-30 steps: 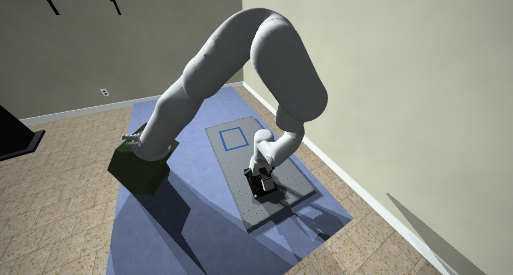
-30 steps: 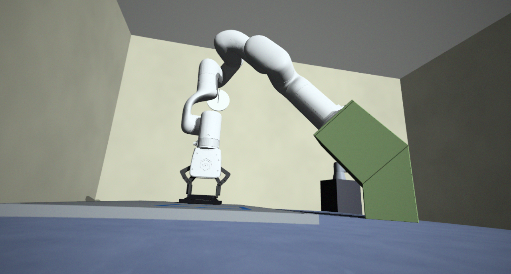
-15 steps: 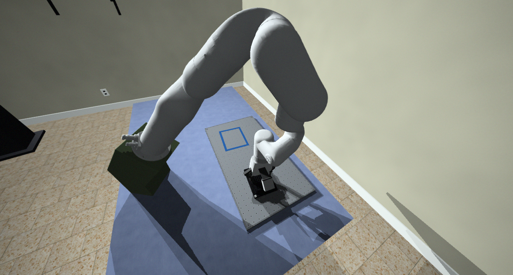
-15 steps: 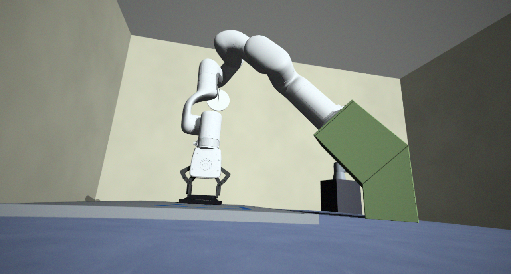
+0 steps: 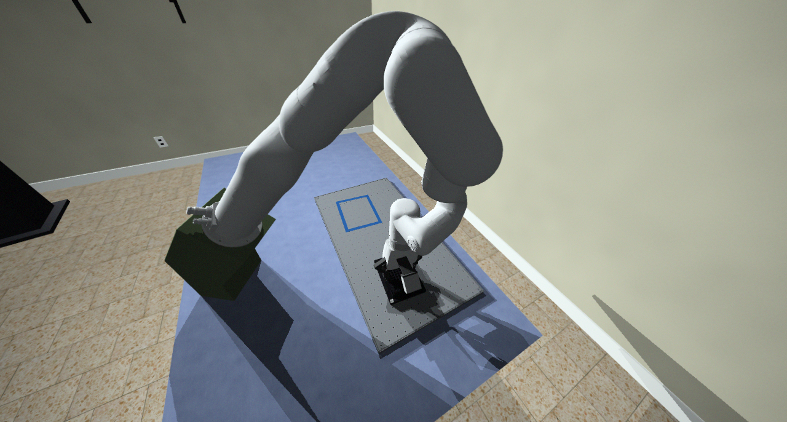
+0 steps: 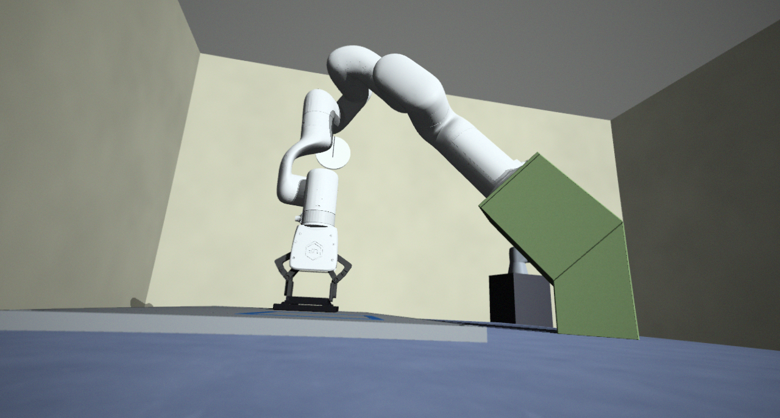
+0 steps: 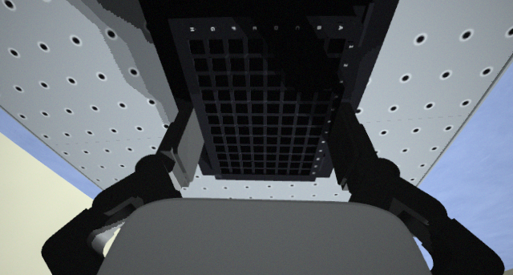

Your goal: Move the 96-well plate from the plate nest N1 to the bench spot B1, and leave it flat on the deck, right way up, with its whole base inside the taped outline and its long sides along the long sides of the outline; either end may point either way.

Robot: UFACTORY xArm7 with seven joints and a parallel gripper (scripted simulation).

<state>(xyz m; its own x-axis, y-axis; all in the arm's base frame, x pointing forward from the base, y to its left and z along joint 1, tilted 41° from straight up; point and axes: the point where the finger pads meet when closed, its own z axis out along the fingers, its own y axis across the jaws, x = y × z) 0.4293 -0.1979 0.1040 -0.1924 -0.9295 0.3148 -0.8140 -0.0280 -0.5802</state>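
The black 96-well plate (image 7: 260,103) (image 5: 400,288) shows its grid of wells upward in the wrist view and sits in the black plate nest near the front of the grey perforated deck (image 5: 396,254). My gripper (image 7: 264,119) points straight down over it, and its two dark fingers are shut on the plate's long sides. In the exterior view the gripper (image 6: 306,298) stands low on the plate (image 6: 305,303), which still rests in the nest. The blue taped outline of the bench spot (image 5: 358,212) lies at the far end of the deck, with nothing in it.
The arm's green base block (image 5: 217,254) stands left of the deck on the blue mat. A wall runs close along the deck's right side. A dark box (image 6: 520,300) stands beyond the deck by the base in the exterior view.
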